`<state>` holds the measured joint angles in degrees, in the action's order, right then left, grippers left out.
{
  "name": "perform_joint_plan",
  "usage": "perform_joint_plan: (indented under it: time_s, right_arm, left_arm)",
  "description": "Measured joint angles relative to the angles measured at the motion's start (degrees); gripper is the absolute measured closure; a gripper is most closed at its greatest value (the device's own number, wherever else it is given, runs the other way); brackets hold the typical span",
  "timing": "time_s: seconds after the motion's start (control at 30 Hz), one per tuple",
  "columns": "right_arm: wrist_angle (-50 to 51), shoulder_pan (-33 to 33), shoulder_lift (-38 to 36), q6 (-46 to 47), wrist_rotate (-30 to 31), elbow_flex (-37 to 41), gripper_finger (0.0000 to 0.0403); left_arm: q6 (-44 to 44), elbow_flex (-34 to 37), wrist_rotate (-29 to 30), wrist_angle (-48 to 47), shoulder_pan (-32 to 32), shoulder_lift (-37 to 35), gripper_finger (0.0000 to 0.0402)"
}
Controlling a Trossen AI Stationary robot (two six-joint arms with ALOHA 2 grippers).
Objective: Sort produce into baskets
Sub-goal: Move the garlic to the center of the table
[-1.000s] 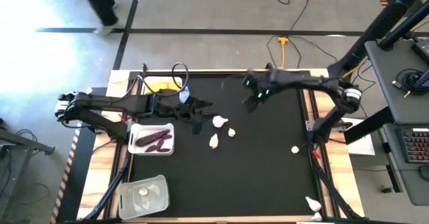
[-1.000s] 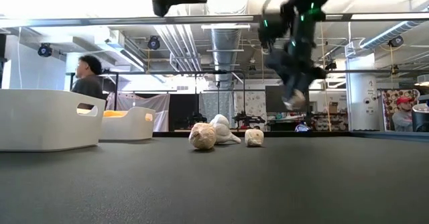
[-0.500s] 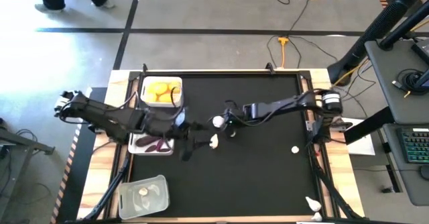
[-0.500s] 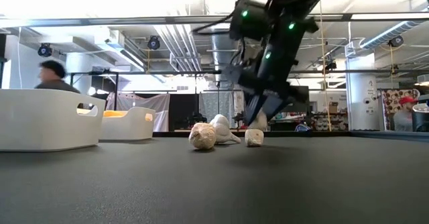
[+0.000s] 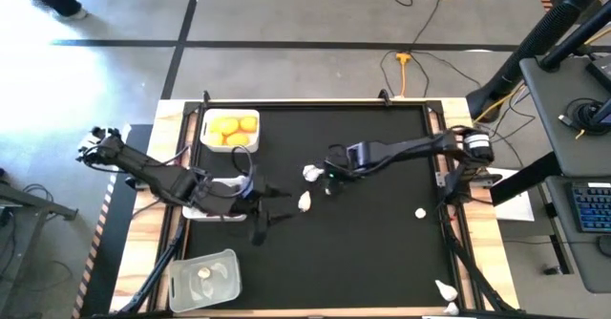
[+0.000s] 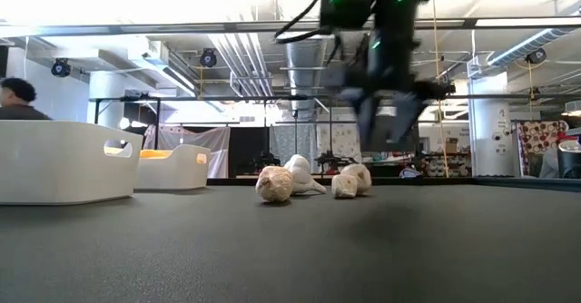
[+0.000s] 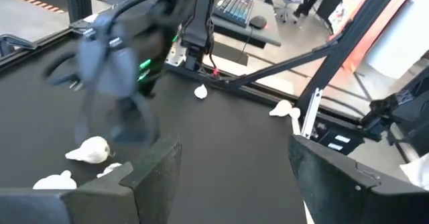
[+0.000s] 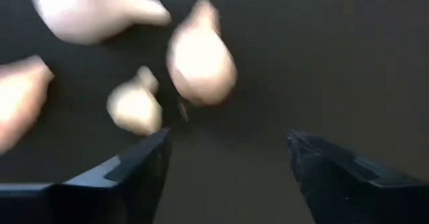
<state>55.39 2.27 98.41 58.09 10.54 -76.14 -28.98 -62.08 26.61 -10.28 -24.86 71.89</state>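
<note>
high view showed the right gripper point(image 5: 331, 178) spread open over garlic bulbs point(image 5: 305, 202) on the black table point(image 5: 382, 252); left gripper point(image 5: 260, 225) open beside the white tray point(image 5: 212, 213).

Two dark jointed arms — black cables, small green lights, broad flat black fingers point(image 8: 127, 170).

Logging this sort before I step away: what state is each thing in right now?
Right hand: open, empty, above the garlic cluster.
Left hand: open, empty.
Garlic bulbs: loose on the mat, unsorted.
Far white basket: holds yellow fruits.
Clear basket: holds garlic.
</note>
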Motion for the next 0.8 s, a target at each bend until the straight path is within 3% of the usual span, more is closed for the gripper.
perform_joint_plan:
  time_s: [0.2, 0.37, 0.6, 0.8]
  right_arm:
    - [19.2, -7.0, -5.9, 13.1, 0.0, 1.0, 0.0077]
    - [27.6, -12.5, -8.4, 23.2, -3.4, 6.3, 0.0065]
    - [27.2, -15.3, -9.3, 27.3, -15.0, 18.3, 0.0079]
    - [17.7, -15.3, -13.3, 27.9, -22.0, 29.7, 0.0102]
  left_arm:
    - [1.4, 0.0, 0.0, 0.7, 0.1, 2.8, 0.0146]
    - [1.5, 0.0, -0.1, 2.5, 0.2, 4.6, 0.0146]
    - [1.5, 0.0, -0.1, 0.7, 0.2, 4.3, 0.0146]
    - [1.3, 0.0, -0.2, -1.5, 0.1, 3.1, 0.0146]
